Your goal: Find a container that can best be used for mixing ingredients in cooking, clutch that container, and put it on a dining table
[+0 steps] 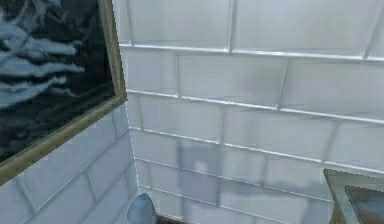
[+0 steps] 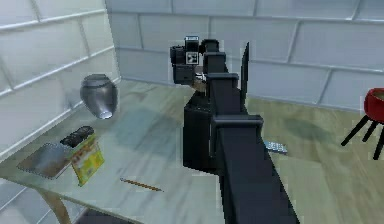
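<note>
Vessel of grey metal point(image 2: 98, 95), round-bellied with a narrowed neck, stood upright on the pale counter point(image 2: 150, 128) at ten o'clock in the arm side view. It was the likeliest container there, yet it read more as a vase than a mixing bowl, so where the true bowl was could not be told. At eight o'clock lay a dark flat gadget point(image 2: 75, 136), a yellow packet point(image 2: 88, 160) and a thin stick point(image 2: 140, 184). The hand point(image 2: 182, 60) hung at twelve o'clock; whether its fingers were spread or pressed together, or held anything, could not be told. A red open vessel on black legs point(image 2: 375, 105) stood at three o'clock. Ahead rose a tiled wall point(image 1: 250, 100), with a framed picture point(image 1: 50, 80) at nine o'clock. Finding seemed the step in hand. The next move called for turning the base from the wall to scan for a wide, open-mouthed bowl.
</note>
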